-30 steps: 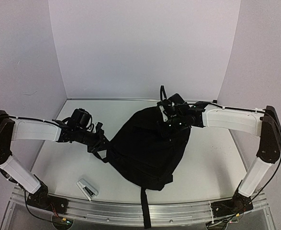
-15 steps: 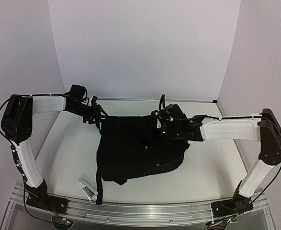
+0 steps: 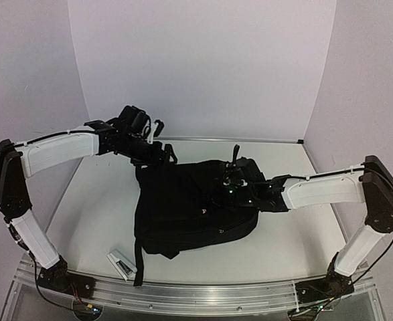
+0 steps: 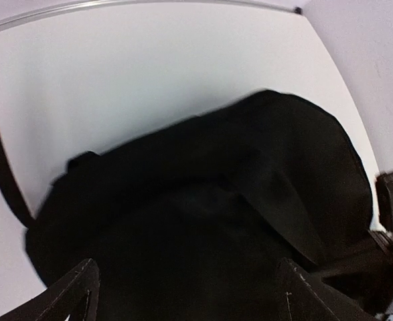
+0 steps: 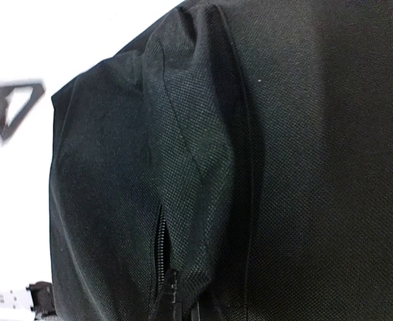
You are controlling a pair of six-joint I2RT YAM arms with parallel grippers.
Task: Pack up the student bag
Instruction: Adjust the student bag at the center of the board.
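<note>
- Right gripper (image 3: 231, 187) pressed together, nose down on the student bag (image 3: 183, 214); whether it pinches cloth, I cannot tell.
- Bag lies flat, middle of the table (image 3: 96, 200); tiny red mark, unreadable.
- Left gripper (image 3: 163, 154) spread wide over the bag's far-left corner, holding nothing.

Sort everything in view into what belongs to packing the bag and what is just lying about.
For the job: student bag; left gripper, open above its far corner; right gripper, shut on its fabric near the zipper.
Lying about: small white and grey object, untouched at the table's near edge.
</note>
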